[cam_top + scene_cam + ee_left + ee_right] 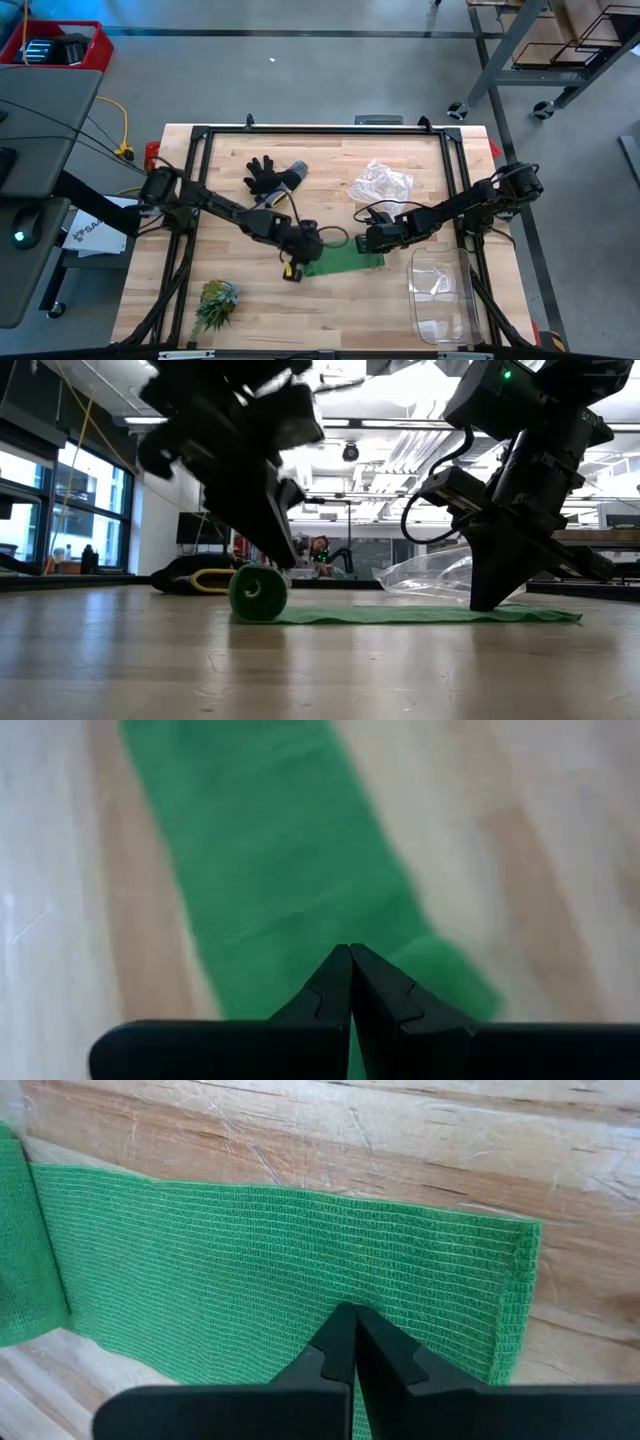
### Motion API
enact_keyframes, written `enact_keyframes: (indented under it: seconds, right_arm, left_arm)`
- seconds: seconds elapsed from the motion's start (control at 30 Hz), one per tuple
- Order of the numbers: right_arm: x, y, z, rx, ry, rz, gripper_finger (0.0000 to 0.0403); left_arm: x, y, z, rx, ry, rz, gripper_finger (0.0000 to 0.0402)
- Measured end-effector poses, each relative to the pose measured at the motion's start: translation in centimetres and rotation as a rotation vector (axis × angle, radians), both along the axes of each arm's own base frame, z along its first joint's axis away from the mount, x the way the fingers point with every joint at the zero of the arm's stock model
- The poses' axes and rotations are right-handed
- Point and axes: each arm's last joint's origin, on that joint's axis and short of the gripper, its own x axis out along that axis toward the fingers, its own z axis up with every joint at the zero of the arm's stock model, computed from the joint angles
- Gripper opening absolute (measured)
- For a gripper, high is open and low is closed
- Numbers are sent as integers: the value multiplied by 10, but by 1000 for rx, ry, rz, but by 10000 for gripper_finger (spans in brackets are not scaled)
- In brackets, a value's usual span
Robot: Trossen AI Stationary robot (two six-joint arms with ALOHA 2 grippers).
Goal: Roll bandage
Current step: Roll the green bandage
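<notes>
With both my left fingers (291, 262) and right fingers (371, 243) shut on nothing, only the right pressing the bandage (420, 615), the roll could skew or slip loose if my pin slides.

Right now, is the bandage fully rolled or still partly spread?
Partly spread. The bandage has a small roll at one end in the low view; the rest lies flat on the table.
</notes>
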Motion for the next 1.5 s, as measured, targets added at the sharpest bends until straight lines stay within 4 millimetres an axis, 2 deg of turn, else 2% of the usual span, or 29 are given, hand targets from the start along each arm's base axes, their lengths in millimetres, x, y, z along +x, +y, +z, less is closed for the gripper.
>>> enact_keyframes:
  seconds: [0.27, 0.5, 0.6, 0.67, 0.77, 0.9, 1.1, 1.27, 1.5]
  right_arm:
    - [0, 0, 0, 0, 2, 0, 0]
    - [0, 0, 0, 1, 2, 0, 0]
    - [0, 0, 0, 0, 3, 1, 0]
    - [0, 0, 0, 0, 2, 2, 0]
    - [0, 0, 0, 0, 3, 3, 0]
    - [0, 0, 0, 0, 2, 4, 0]
    - [0, 0, 0, -2, 2, 0, 0]
    - [0, 0, 0, 1, 2, -11, 0]
    - [0, 0, 0, 0, 0, -12, 0]
  left_arm:
    - [-7, -19, 0, -18, 24, -5, 0]
    - [-16, -20, 30, 34, -62, -8, 0]
    - [-13, -11, 38, 127, -130, 30, 0]
    - [-7, 0, 31, 158, -124, 59, 0]
    - [1, 14, 11, 132, -61, 58, 0]
    - [6, 22, -4, 83, -14, 51, 0]
    - [6, 8, -1, 31, -48, -15, 0]
    - [6, -3, -16, 85, -15, -24, 0]
    - [0, -11, -17, 96, 27, -15, 0]
